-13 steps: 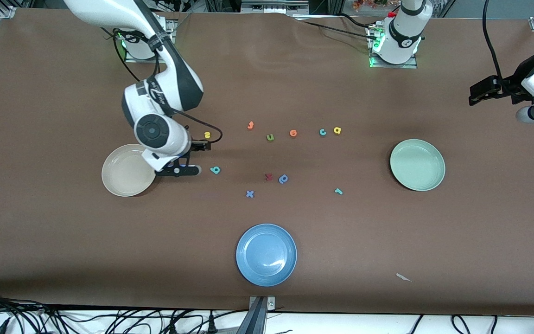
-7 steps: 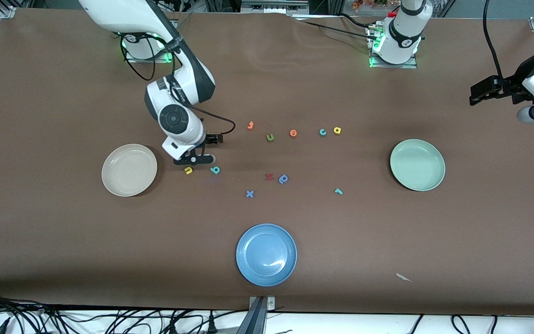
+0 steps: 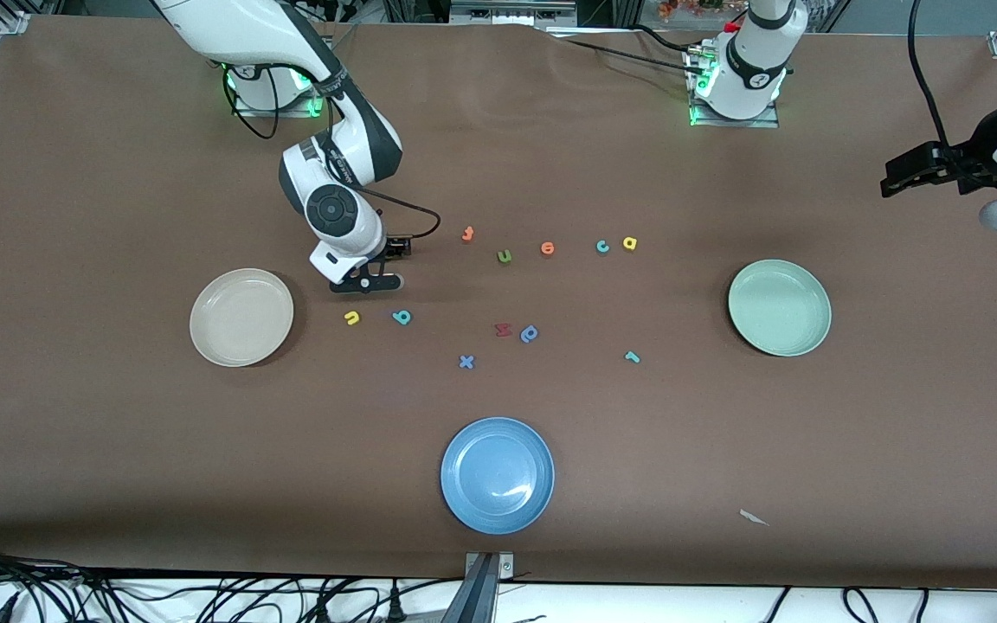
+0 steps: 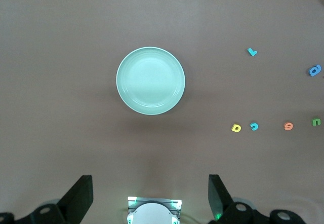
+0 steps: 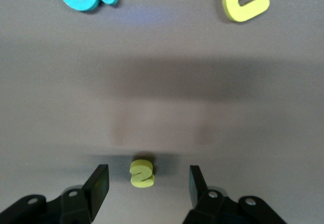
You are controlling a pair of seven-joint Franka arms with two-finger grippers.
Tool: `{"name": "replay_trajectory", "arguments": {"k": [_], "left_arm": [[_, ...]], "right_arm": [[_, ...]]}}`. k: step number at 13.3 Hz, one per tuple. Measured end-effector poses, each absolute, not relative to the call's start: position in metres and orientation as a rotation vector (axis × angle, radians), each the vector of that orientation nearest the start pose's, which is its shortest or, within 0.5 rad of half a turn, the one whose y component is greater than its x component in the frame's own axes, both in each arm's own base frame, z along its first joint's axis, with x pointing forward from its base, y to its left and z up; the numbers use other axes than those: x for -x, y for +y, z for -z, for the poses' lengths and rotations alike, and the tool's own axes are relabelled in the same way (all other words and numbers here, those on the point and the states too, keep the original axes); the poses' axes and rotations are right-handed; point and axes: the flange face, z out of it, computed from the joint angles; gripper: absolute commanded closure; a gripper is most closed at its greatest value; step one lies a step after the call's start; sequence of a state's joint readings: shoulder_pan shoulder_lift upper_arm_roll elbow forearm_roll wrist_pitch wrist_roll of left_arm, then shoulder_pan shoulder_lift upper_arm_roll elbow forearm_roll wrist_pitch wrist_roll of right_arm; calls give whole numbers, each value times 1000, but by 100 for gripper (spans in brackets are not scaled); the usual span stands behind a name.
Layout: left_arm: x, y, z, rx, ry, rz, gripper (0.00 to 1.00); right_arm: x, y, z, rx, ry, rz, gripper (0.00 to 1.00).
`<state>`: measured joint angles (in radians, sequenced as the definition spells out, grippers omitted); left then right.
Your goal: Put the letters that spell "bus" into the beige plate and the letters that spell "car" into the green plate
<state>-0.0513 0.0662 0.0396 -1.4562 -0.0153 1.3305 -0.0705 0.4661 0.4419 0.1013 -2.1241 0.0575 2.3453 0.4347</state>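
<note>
No printed text; only foam letters (image 3: pixel 503 255) on the table (image 3: pixel 118 433).
</note>
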Motion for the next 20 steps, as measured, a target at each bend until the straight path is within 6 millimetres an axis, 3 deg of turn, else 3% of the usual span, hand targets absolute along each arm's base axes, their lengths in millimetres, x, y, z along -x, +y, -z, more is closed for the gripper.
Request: {"name": "replay_trajectory", "arguments": {"k": [8,9,14,17,20], "left_arm": [[-549,-10,-623,3133,-87,-292,0],[-549,-11,-624,3133,-84,-289,0],[-549,-21,-626,3180,-63,-288,0],[-551,-24,-621,3183,-55,-299,0],[-557,-26,-587,3178,-56,-340,0]], "right_arm": [[-441,304,-171,3140,-153,-341,32],[-439,302,-169,3140,-152,-337,36],[-439,302,-171,3137,-150,-318,78],[-439,302,-173,3137,-147,-314,95],[-439,302,-173,3138,-135,-314,99]]}}
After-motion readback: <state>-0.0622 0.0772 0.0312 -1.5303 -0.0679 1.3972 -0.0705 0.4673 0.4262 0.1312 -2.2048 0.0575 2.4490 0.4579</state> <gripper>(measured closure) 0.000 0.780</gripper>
